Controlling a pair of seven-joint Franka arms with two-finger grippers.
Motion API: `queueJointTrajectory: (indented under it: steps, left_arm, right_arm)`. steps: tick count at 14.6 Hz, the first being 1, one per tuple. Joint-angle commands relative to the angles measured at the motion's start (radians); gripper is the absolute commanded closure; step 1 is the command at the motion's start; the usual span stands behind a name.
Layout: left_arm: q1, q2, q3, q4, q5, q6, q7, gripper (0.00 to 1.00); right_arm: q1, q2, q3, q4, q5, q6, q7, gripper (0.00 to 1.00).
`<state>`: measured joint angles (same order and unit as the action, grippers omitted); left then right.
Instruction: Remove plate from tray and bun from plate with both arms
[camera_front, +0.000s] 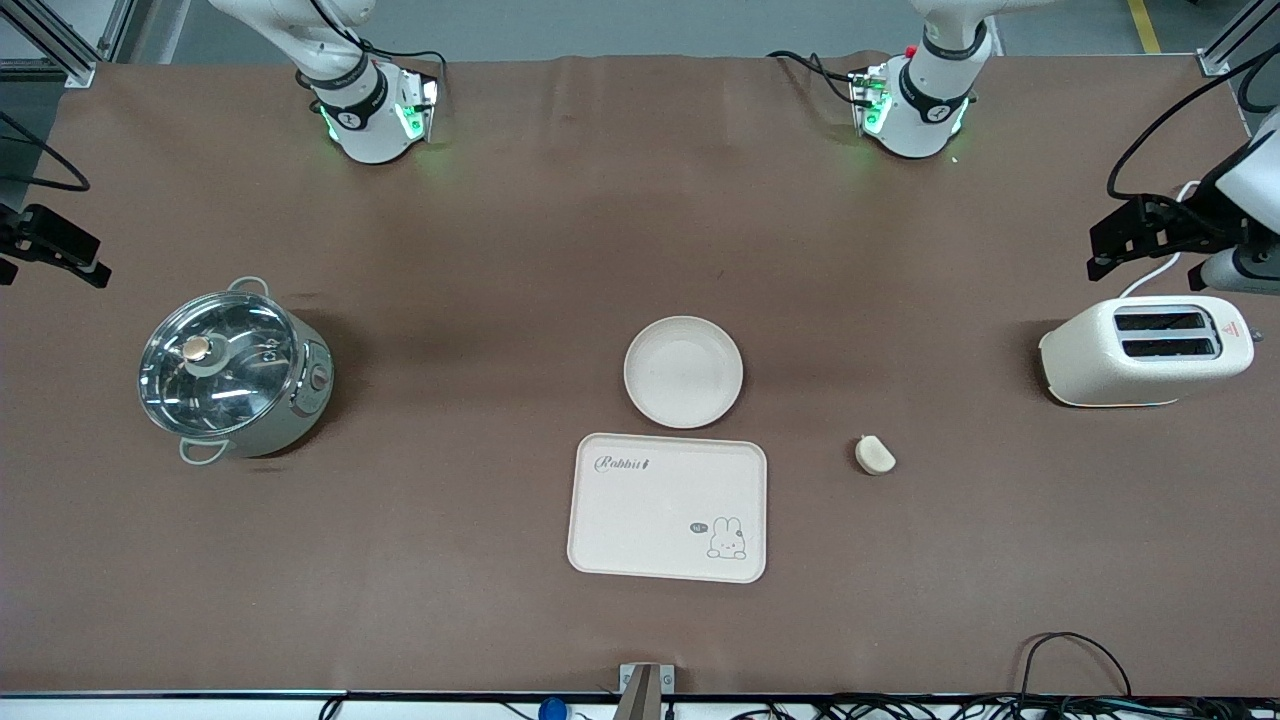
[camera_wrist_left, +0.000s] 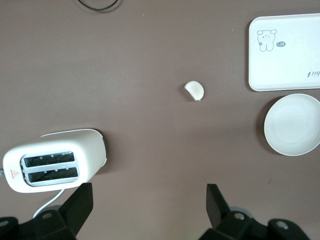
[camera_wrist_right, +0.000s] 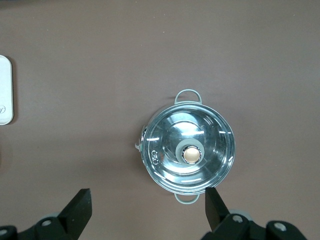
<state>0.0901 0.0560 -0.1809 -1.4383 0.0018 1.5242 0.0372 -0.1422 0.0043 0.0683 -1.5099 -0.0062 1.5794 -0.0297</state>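
The round cream plate (camera_front: 683, 371) (camera_wrist_left: 292, 125) lies empty mid-table, just farther from the front camera than the rabbit tray (camera_front: 667, 507) (camera_wrist_left: 285, 52). The small pale bun (camera_front: 875, 455) (camera_wrist_left: 194, 90) rests on the cloth beside the tray, toward the left arm's end. My left gripper (camera_front: 1105, 250) (camera_wrist_left: 149, 205) hangs open and empty over bare cloth by the toaster (camera_front: 1145, 350) (camera_wrist_left: 52, 160). My right gripper (camera_front: 80, 258) (camera_wrist_right: 147, 209) hangs open and empty over the cloth next to the steel pot (camera_front: 235, 370) (camera_wrist_right: 187, 150).
The lidded pot stands at the right arm's end and the white two-slot toaster at the left arm's end, its cord trailing off. Brown cloth covers the table. Cables run along the table edge nearest the front camera. One tray edge (camera_wrist_right: 4, 90) shows in the right wrist view.
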Motion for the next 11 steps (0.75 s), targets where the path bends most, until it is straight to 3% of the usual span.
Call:
queueJointTrajectory:
  steps: [1, 5, 11]
  left_arm:
    - [-0.024, -0.120, 0.034, -0.172, -0.025, 0.077, 0.013, 0.00]
    - [-0.136, -0.183, 0.119, -0.250, -0.011, 0.139, 0.015, 0.00]
    - [-0.116, -0.122, 0.120, -0.172, -0.013, 0.130, 0.007, 0.00]
  right_arm:
    - [-0.017, -0.003, 0.008, 0.000, 0.012, -0.006, -0.018, 0.00]
    - [-0.014, -0.006, 0.010, 0.013, 0.011, -0.006, -0.013, 0.00]
    - [-0.016, -0.006, 0.008, 0.026, 0.011, -0.027, -0.018, 0.00]
